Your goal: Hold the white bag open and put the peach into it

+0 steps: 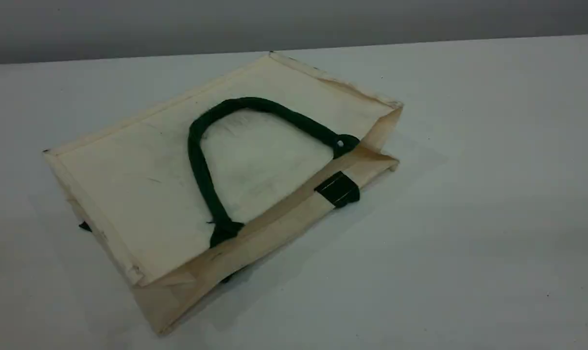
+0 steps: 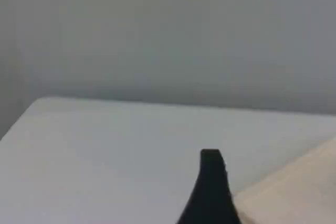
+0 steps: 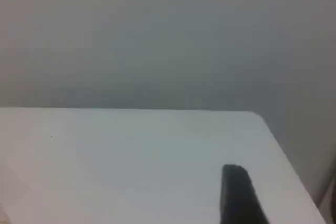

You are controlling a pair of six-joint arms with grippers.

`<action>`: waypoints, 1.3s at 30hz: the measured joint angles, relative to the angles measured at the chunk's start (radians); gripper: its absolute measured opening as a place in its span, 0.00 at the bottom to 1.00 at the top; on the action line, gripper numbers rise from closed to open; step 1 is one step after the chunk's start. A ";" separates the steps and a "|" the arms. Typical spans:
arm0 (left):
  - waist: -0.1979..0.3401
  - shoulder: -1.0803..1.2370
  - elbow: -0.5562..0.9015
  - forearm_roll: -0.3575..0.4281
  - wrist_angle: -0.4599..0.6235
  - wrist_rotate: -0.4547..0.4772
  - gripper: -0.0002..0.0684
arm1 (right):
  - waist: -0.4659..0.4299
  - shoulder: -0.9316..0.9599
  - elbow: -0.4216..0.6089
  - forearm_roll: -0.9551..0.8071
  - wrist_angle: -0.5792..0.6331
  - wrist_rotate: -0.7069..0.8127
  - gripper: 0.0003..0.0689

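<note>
The white bag (image 1: 143, 184) lies flat on the table, its open rim turned to the front right. A dark green rope handle (image 1: 248, 103) arches over its top face, and a dark tab (image 1: 337, 189) sits on the rim. In the left wrist view a cream corner of the bag (image 2: 299, 192) shows at the lower right, just beside my left gripper's one visible black fingertip (image 2: 212, 182), which holds nothing. In the right wrist view a single black fingertip (image 3: 239, 192) hangs over bare table. The peach is out of view. Neither arm appears in the scene view.
The pale grey table (image 1: 469, 218) spreads around the bag. Its back edge runs under a grey wall. A table corner (image 2: 42, 99) shows at the left of the left wrist view, and another corner (image 3: 257, 113) at the right of the right wrist view.
</note>
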 joint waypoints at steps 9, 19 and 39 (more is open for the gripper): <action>0.000 0.000 0.000 0.048 0.072 0.046 0.76 | 0.000 0.000 0.000 0.000 0.000 -0.001 0.48; 0.000 0.000 0.000 0.011 0.132 0.133 0.76 | 0.000 0.000 0.000 0.000 0.000 0.001 0.48; -0.001 0.000 0.000 0.015 0.179 0.132 0.76 | 0.000 0.000 0.000 0.000 0.000 0.001 0.48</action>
